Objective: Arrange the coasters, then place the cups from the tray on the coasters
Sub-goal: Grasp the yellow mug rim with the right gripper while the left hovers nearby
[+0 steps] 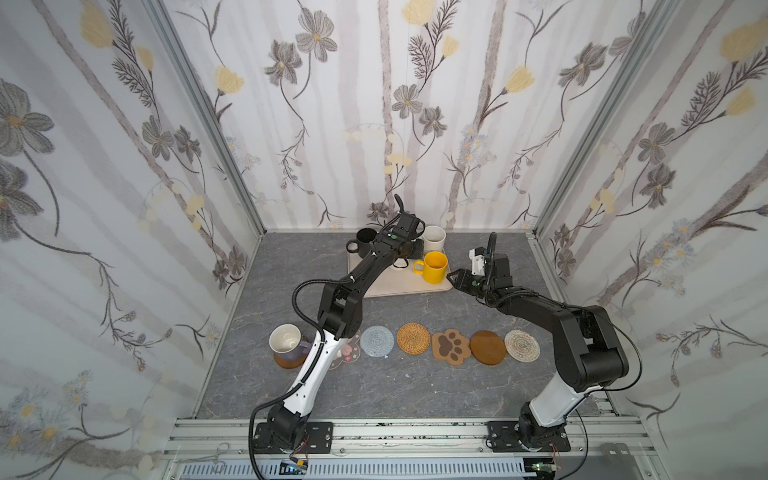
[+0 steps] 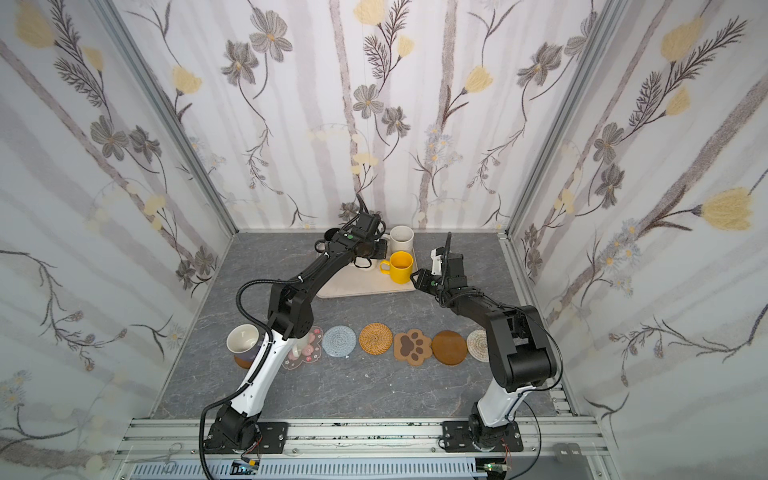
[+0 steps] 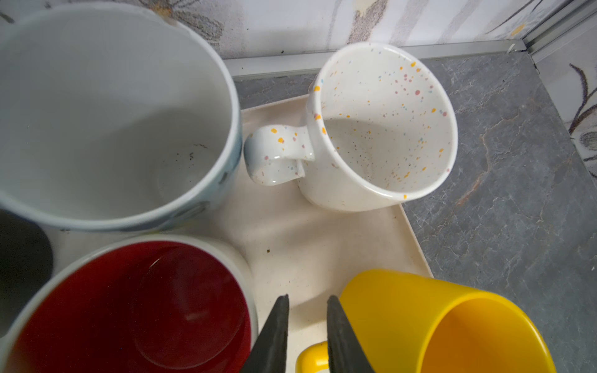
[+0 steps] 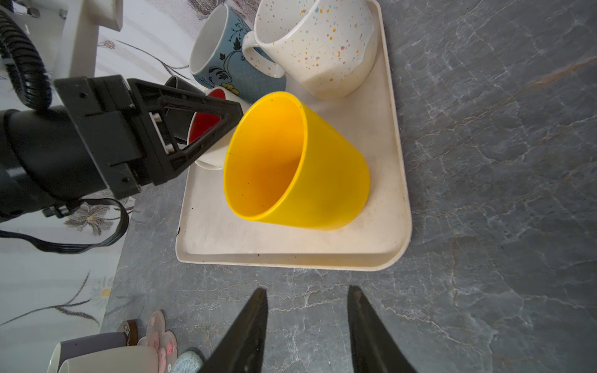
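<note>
The cream tray (image 1: 399,287) at the back holds a black cup (image 1: 365,242), a speckled white cup (image 3: 384,122), a blue patterned cup (image 3: 106,113), a red-lined white cup (image 3: 135,306) and a yellow cup (image 1: 435,266). My left gripper (image 3: 307,300) hangs between the red-lined and yellow cups. It stands narrowly open, with the yellow handle (image 3: 311,355) between its fingers. My right gripper (image 4: 307,294) is open and holds nothing, just off the tray's front right corner. Along the front lie the coasters: pink blossom (image 1: 351,353), grey-blue (image 1: 377,341), rattan (image 1: 413,338), paw (image 1: 451,346), brown disc (image 1: 488,348) and white woven (image 1: 522,345).
At the row's left end a lavender cup (image 1: 286,340) with a cream inside stands on a brown wooden coaster (image 1: 286,362). My left arm crosses over the blossom coaster. The right arm's elbow (image 2: 519,345) covers part of the woven coaster. Patterned walls close the back and both sides.
</note>
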### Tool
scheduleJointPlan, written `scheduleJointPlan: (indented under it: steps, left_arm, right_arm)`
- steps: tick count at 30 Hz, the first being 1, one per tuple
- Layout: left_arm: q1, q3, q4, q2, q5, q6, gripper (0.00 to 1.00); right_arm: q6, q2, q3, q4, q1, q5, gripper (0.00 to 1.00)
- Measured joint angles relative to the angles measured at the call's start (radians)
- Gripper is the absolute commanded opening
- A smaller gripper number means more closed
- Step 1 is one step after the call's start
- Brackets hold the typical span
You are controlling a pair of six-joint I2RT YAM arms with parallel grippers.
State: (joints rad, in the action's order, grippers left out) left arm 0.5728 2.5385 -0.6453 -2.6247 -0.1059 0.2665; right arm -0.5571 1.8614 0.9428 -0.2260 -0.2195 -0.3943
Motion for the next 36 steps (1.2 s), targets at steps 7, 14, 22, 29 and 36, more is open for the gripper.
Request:
scheduleJointPlan:
  steps: [7,14,22,29,36]
  left_arm:
    - [0.022,-0.035,0.009,0.002,-0.007,0.015,0.23]
    - [0.038,-0.111,0.011,0.035,0.005,0.024,0.22]
    - [0.066,-0.208,0.011,0.103,0.042,0.053,0.22]
    - [0.107,-0.32,0.014,0.17,0.061,0.092,0.21]
    - [0.123,-0.439,0.021,0.218,0.08,0.137,0.21]
  right_arm:
    - [0.0,0.047,0.035,0.001,0.0,0.0,0.42]
    - [0.0,0.089,0.083,0.001,0.0,-0.001,0.42]
    - [-0.004,0.137,0.133,0.002,-0.001,-0.01,0.43]
    - [-0.01,0.18,0.186,0.005,-0.005,-0.019,0.44]
    - [-0.01,0.19,0.205,0.014,-0.01,-0.014,0.46]
